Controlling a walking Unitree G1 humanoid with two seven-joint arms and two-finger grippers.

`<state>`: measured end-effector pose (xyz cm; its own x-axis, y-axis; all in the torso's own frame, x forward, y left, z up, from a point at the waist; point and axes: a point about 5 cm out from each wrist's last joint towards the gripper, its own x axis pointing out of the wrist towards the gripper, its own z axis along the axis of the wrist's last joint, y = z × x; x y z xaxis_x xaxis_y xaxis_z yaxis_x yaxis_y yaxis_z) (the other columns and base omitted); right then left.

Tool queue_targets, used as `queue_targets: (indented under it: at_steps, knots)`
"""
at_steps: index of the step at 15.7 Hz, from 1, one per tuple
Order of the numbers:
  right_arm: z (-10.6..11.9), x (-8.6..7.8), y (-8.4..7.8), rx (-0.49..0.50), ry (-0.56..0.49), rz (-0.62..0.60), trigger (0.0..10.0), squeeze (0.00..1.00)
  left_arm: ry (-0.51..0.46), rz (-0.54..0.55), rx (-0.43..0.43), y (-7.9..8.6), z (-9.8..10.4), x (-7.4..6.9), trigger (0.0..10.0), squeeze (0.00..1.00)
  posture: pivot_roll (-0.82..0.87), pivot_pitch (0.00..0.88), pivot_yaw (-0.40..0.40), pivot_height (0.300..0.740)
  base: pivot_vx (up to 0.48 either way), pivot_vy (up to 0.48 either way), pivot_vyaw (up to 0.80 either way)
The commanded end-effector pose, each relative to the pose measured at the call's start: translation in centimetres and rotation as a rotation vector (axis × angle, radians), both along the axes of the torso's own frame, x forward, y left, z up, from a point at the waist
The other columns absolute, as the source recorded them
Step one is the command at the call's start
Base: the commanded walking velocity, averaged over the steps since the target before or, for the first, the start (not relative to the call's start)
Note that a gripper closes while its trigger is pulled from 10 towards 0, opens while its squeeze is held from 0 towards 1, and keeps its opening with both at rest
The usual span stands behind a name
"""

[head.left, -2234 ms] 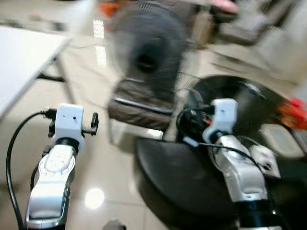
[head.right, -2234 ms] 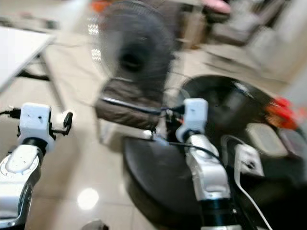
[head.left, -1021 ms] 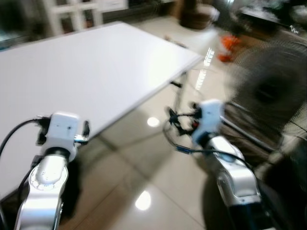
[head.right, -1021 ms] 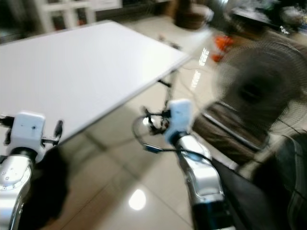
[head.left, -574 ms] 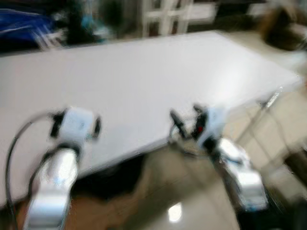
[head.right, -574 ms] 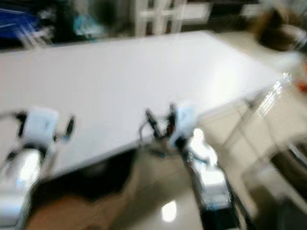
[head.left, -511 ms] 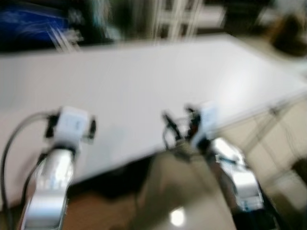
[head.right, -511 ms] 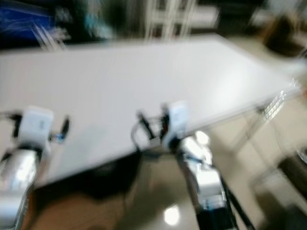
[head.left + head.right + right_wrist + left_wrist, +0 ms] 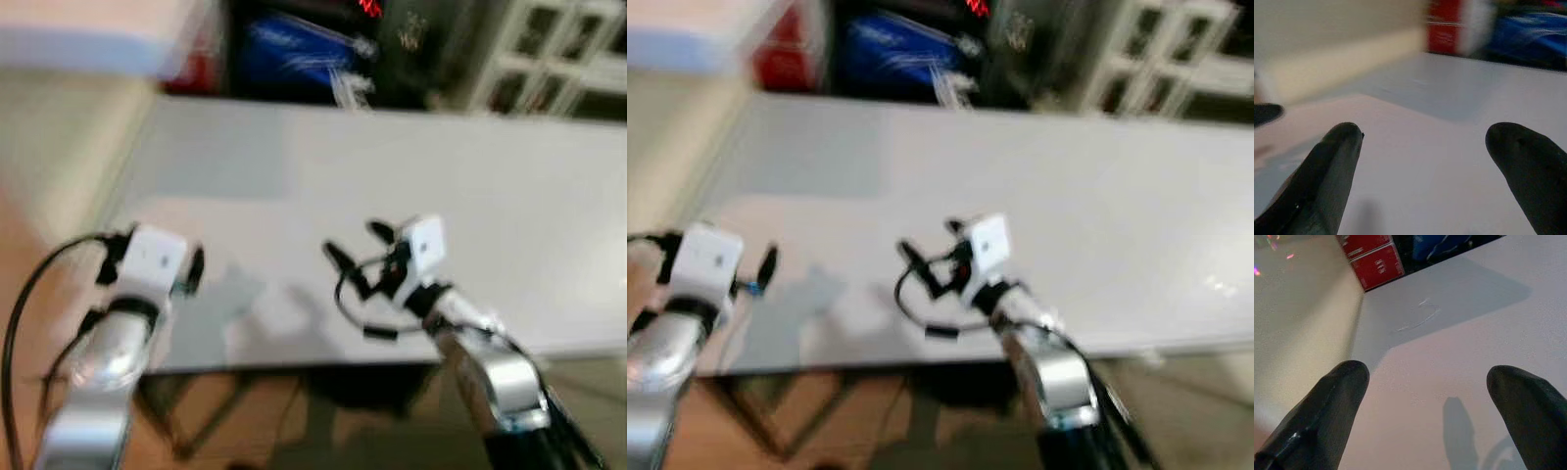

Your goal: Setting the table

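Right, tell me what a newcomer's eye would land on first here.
The wide white table spreads across the scene ahead. Above its near edge hang the left gripper and right gripper, both open and holding nothing. Behind the table's far edge sit red boxes and a blue bundle against a dark background.

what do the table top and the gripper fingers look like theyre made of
Table top: a smooth, matte white sheet, likely laminate or painted board; it takes soft shadows with no grain or sharp glare, though a faint curved scuff shows. The exact material is uncertain.

Fingers of the left gripper, such as this one, and of the right gripper: black, dull, rounded, probably moulded plastic or rubber.
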<state>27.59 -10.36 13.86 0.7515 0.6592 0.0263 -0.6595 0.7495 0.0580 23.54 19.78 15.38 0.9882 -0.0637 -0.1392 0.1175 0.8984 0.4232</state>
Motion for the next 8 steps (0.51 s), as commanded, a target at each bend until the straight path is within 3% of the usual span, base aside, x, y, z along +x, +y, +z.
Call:
queue_targets:
  at_steps: [1, 4, 8]
  knots:
    - [-0.2, -0.4, -1.6, -0.013, 0.023, 0.010, 10.0, 1.00, 0.000, -0.141, -0.033, -1.8, 0.3, -0.6, 10.0, 0.00, 0.10, 0.000, -0.068, 0.740, 0.000, 0.480, 0.80]
    - [0.0, -0.9, -2.4, -0.006, 0.032, 0.046, 10.0, 1.00, -0.012, -0.129, -0.025, -1.0, 0.9, -0.7, 10.0, 0.00, 0.09, 0.000, -0.072, 0.740, 0.000, 0.480, 0.80]
    - [-0.4, -1.4, -2.3, -0.025, 0.046, 0.077, 10.0, 1.00, 0.005, -0.225, -0.038, -2.1, 1.0, -1.1, 10.0, 0.00, 0.09, 0.000, -0.069, 0.740, 0.000, 0.480, 0.80]
